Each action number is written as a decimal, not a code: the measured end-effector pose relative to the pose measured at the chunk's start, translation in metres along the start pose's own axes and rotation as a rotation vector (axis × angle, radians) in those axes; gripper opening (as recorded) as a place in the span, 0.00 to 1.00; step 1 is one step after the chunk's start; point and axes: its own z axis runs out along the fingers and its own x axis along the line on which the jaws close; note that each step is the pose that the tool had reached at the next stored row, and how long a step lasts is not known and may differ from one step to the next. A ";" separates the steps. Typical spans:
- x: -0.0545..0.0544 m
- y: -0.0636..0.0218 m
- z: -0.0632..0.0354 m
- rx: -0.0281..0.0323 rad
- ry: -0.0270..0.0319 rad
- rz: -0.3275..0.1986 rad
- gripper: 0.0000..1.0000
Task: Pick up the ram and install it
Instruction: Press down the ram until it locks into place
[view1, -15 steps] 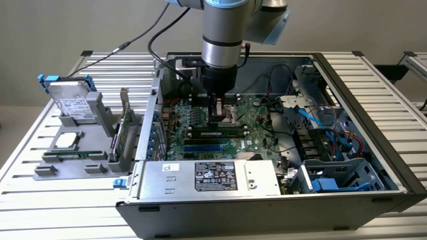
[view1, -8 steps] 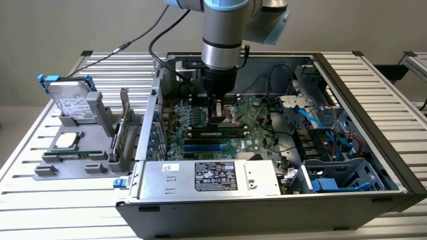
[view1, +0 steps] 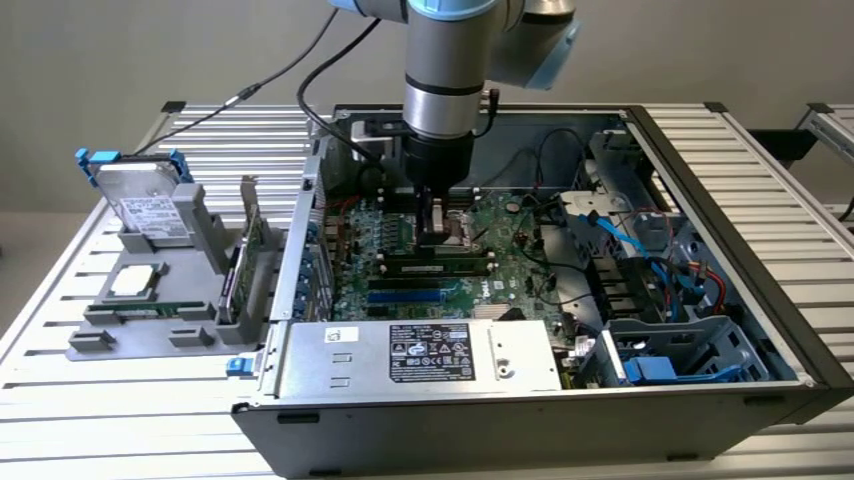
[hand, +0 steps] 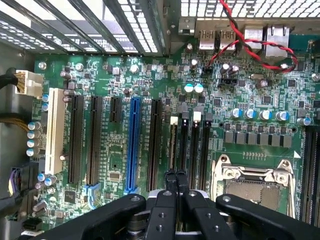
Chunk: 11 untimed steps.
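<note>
Item: the ram (view1: 430, 267), one green stick with a row of black chips, lying lengthwise across the motherboard (view1: 507, 250) inside the open computer case (view1: 747, 250). In the exterior view it sits just below the pincer (view1: 437, 238), close under the fingertips; whether the two touch cannot be told.

Item: pincer, one, on the arm (view1: 447, 60), lowered into the case over the board. Fingers brought fully together, tips pressed against each other. In the wrist view the closed fingers (hand: 176, 181) stand over the long dark slots beside the empty processor socket (hand: 252, 185); nothing is seen clamped between them.

Item: slots on the board, wrist view: one white (hand: 55, 131), one blue (hand: 133, 145), several black.

Item: grey parts holder (view1: 147, 300), one, on the surface (view1: 80, 400) at the exterior view's left of the case. It carries one hard drive (view1: 144, 200) standing upright, one square silver processor chip (view1: 136, 282) lying flat, and one expansion card (view1: 248, 250) on edge.

Item: power supply (view1: 414, 355), one, at the near edge of the case, labelled on top.
</note>
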 end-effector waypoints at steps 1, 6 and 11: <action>0.001 0.0001 -0.0028 -0.0009 0.0009 0.000 0.10; 0.007 -0.0035 -0.0109 -0.0020 0.0011 0.000 0.10; 0.015 -0.0122 -0.0161 -0.0023 0.0011 0.000 0.10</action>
